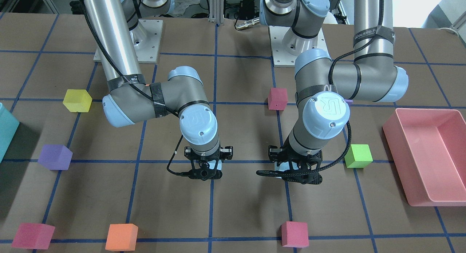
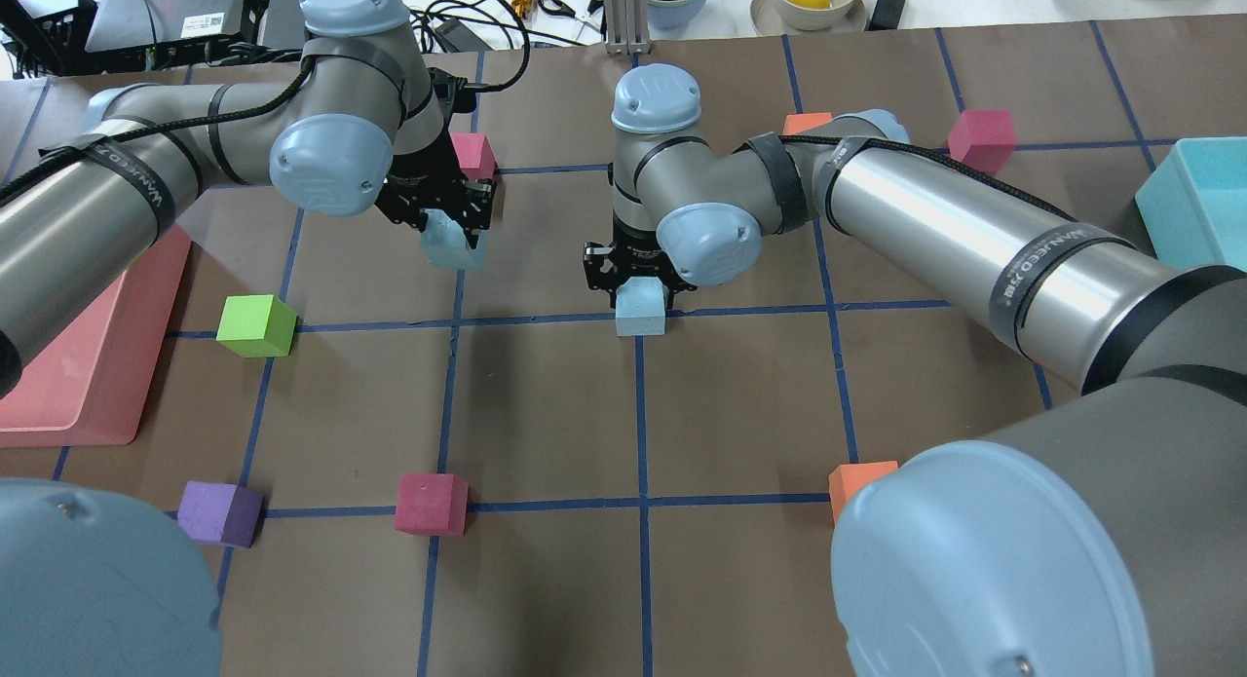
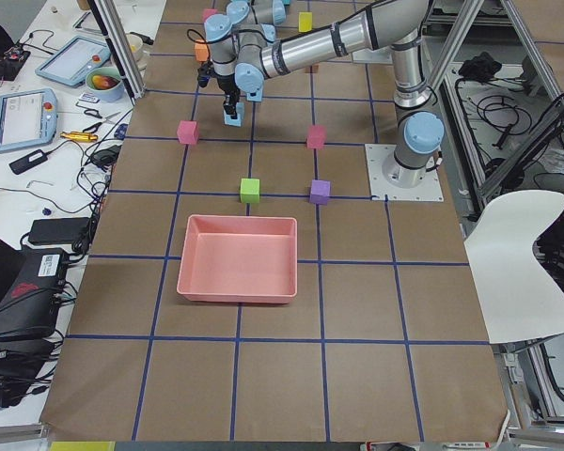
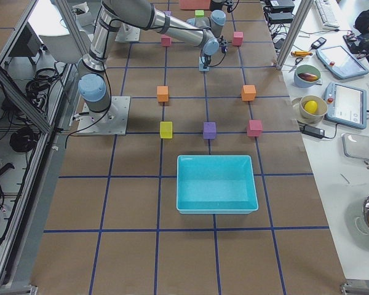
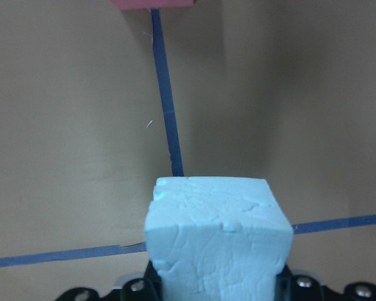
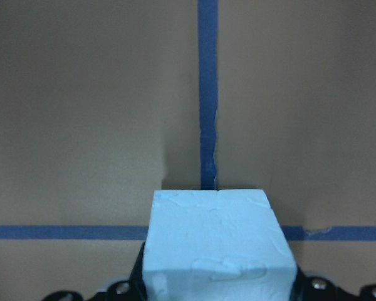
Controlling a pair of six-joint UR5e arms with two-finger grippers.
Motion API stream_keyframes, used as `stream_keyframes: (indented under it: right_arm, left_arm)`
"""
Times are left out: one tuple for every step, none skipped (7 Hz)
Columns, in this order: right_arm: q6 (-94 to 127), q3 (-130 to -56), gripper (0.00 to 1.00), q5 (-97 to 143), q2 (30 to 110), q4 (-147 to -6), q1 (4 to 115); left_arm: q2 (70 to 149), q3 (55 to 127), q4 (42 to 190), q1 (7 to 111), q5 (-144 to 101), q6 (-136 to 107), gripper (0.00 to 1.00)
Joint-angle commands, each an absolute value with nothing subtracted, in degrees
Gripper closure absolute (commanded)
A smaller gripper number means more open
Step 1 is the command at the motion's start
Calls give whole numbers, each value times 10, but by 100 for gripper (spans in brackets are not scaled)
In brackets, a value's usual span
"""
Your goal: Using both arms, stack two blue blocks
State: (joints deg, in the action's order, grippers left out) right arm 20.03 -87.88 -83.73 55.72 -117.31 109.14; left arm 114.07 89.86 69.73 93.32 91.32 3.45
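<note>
My left gripper (image 2: 450, 224) is shut on one pale blue block (image 2: 451, 248) and holds it a little above the table. The block fills the bottom of the left wrist view (image 5: 216, 235). My right gripper (image 2: 640, 285) is opening around the second blue block (image 2: 640, 314), low at a crossing of blue tape lines near the table's middle. That block also fills the bottom of the right wrist view (image 6: 214, 241). The two blocks are about one grid square apart. In the front view, the left gripper (image 1: 296, 171) and right gripper (image 1: 204, 170) mostly hide the blocks.
A magenta cube (image 2: 472, 154) lies just beyond the left gripper and a green cube (image 2: 255, 324) to its left. The pink tray (image 2: 68, 404) is at the far left and the teal bin (image 2: 1193, 205) at the far right. Purple (image 2: 220, 512), crimson (image 2: 431, 503) and orange (image 2: 857, 482) cubes lie along the near row.
</note>
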Motion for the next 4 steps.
stream_keyframes:
  right_arm:
    - [199, -871, 0, -841, 560, -1169, 1090]
    - [196, -855, 0, -851, 569, -1158, 1085]
    - [182, -847, 0, -854, 600, -1118, 1063]
    - [152, -850, 0, -853, 639, -1088, 1015]
  left_arm:
    - [1139, 891, 701, 935, 912, 33, 100]
    - [1138, 883, 717, 942, 912, 33, 100]
    - [1137, 886, 718, 957, 915, 23, 100]
    - [1137, 882, 718, 969, 914, 8, 100]
